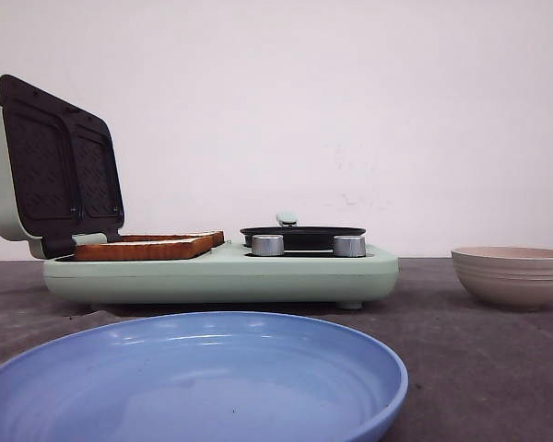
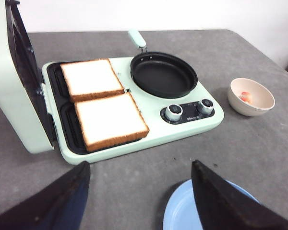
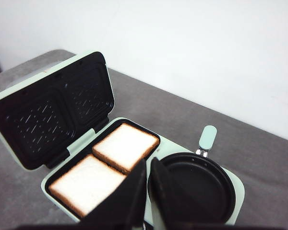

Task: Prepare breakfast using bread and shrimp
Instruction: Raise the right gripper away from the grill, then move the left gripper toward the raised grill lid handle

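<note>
Bread (image 2: 102, 101) in open breakfast maker (image 2: 149, 103)

**A staged test bench, not a lived-in kitchen**

The place reads as a lab mock-up of a kitchen. A mint-green breakfast maker (image 2: 134, 108) stands alone on a grey, felt-like tabletop (image 2: 259, 153), and behind it rises a bare white wall (image 1: 350, 110) with faint scuffs. Near the appliance sit only a blue plate (image 1: 194, 378) and a beige bowl (image 1: 513, 274). Black robot fingers (image 2: 221, 201) frame the wrist views, so the cooking gear belongs to a robot test setup.
</note>
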`<state>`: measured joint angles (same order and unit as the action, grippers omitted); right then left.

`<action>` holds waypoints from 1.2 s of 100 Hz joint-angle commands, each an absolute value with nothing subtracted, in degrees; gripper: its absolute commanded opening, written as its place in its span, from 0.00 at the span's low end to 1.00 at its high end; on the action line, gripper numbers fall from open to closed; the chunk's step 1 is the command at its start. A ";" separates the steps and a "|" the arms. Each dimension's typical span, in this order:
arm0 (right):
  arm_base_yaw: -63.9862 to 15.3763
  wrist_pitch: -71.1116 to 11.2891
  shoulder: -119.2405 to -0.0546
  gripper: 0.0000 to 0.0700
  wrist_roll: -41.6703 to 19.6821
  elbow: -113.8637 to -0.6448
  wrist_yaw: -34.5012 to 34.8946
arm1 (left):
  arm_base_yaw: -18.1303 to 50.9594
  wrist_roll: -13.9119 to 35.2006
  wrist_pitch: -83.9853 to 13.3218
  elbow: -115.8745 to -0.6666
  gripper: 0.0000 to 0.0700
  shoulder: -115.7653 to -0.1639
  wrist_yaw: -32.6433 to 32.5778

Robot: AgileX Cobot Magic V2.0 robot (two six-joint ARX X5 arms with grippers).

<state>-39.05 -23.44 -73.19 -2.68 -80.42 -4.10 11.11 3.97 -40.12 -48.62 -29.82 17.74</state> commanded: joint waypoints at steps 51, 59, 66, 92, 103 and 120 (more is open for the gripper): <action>-39.46 -14.90 -44.25 0.00 -5.28 -45.65 -4.12 | 11.14 3.01 -36.38 -49.30 0.51 -29.80 11.77; -39.46 -15.05 -40.47 0.00 -6.61 -42.70 -4.16 | 11.14 3.03 -35.11 -49.30 0.51 -29.82 11.51; -39.46 -15.18 -37.67 0.00 -7.73 -40.47 -4.19 | 11.14 3.05 -33.98 -49.30 0.51 -29.93 11.11; -39.53 -23.27 -31.48 0.00 -9.21 -37.58 -4.45 | 9.85 3.73 -33.04 -49.30 0.51 -31.75 8.29; -39.53 -24.77 -29.67 0.00 -9.02 -37.58 -4.58 | 8.47 4.14 -31.57 -49.30 0.51 -32.60 7.27; -39.53 -27.31 -27.81 0.00 -8.99 -37.43 -4.60 | 5.39 7.81 -28.93 -49.30 0.51 -34.26 7.29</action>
